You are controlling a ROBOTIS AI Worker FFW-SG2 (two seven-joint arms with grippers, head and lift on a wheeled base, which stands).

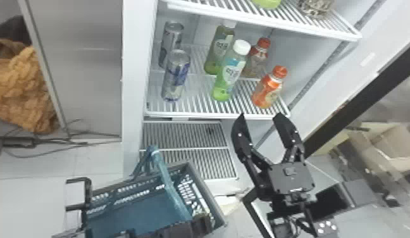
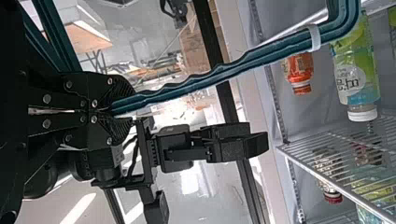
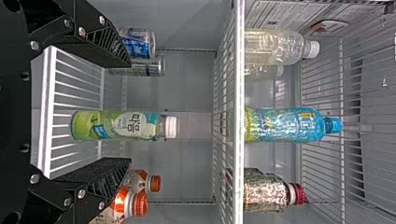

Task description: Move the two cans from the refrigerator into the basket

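Likely to reach leftward for the upright front can (image 1: 176, 76) with the nearer right gripper (image 1: 260, 115), jaws wide, left gripper (image 2: 128, 108) clamping basket handle (image 2: 201, 83).

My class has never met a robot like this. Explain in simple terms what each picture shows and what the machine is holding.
This is a robot with two black arms, each ending in a two-fingered gripper. The head view looks forward and down from its head; the other two views come from cameras on its wrists and are turned sideways, so upright bottles seem to lie down.

Inside the refrigerator, one can stands in front of a second can. They share a wire shelf with two green bottles and two orange-capped bottles.

The left gripper is closed on the handle of the basket. The right gripper is open and holds nothing.
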